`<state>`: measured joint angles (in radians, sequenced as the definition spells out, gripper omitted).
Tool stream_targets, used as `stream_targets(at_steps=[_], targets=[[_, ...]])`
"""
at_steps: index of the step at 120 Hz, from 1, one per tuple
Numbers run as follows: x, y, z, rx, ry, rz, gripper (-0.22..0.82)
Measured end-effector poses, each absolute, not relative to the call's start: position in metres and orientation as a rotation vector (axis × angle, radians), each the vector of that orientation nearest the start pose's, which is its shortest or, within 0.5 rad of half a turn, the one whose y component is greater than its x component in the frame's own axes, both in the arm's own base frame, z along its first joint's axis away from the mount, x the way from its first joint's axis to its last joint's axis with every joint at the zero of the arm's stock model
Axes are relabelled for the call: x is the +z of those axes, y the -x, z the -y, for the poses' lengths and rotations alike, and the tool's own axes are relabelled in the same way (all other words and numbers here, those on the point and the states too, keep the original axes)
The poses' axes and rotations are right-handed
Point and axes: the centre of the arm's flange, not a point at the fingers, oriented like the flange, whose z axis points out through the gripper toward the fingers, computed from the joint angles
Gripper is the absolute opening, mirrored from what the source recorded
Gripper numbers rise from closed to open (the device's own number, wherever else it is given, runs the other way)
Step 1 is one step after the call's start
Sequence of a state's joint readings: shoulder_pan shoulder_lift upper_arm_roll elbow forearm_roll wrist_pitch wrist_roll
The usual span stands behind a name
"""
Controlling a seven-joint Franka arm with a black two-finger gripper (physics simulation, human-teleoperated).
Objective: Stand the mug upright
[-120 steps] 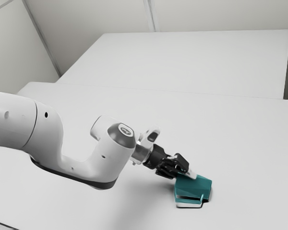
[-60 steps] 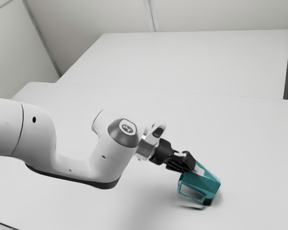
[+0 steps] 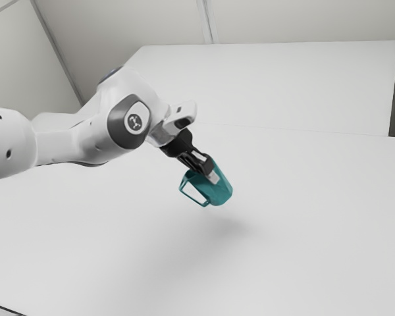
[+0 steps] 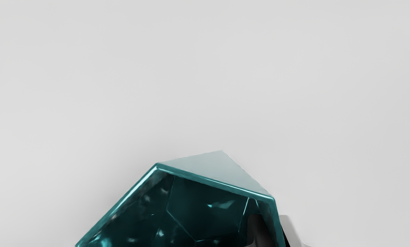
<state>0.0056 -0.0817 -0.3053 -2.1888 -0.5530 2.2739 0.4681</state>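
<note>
teal mug [image 3: 220, 192] lifted clear of the table [image 3: 303, 263], shadow [image 3: 230, 226] now apart beneath it, handle [image 3: 182, 185] swung toward the exterior view's left, gripper [image 3: 211, 176] and arm [image 3: 128, 122] raised, shifted toward that same side

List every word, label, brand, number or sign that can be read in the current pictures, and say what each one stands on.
Readable words, brands or numbers: none.
Emblem on the arm's dark joint cap: a small pale mark on a dark disc, too small to read.
Mug: no lettering on the sides that show.
</note>
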Motion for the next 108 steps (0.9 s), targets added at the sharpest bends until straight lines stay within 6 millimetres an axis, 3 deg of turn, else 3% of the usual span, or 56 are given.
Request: stream_targets(at_steps=[23,50,83,96,108], targets=[[0.45,-0.518,0.145,-0.198,3.311,-0.755,-0.18],[0.452,-0.543,0.054,-0.112,3.193,-0.52,-0.18],[0.419,-0.552,-0.009,-0.051,3.138,-0.278,-0.18],[0.395,-0.552,-0.013,-0.027,3.138,-0.223,-0.18],[0.381,-0.553,0.021,-0.03,3.132,-0.277,-0.18]])
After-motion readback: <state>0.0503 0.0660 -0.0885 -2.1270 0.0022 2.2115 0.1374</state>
